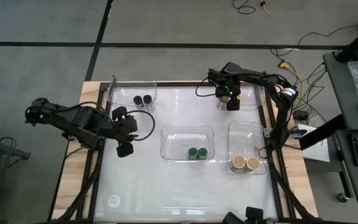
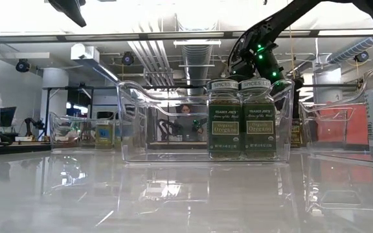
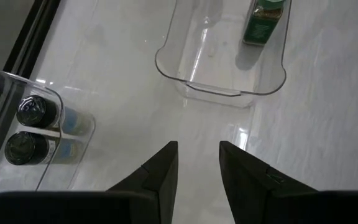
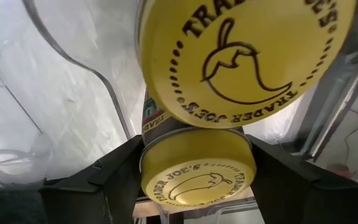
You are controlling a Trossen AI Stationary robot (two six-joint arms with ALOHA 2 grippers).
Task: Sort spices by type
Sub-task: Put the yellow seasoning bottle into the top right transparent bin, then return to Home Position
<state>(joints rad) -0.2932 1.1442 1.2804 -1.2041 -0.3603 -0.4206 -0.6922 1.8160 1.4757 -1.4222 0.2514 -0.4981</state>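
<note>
Seemingly the right end effector (image 4: 191, 163) has its fingers around one yellow jar (image 4: 197, 168) beside its twin (image 4: 247, 56); releasing crooked could topple both.

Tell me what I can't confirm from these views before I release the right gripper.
- Yellow-lidded jars: hidden in the high view beneath the right gripper.
- Contact: the right wrist view shows the fingers beside the nearer jar, not whether they touch it, nor its base.
- Far-right tray: floor and other contents hidden.
- Black-lidded jars: labels too small.
- Left gripper: empty, waits left of the middle tray.
</note>
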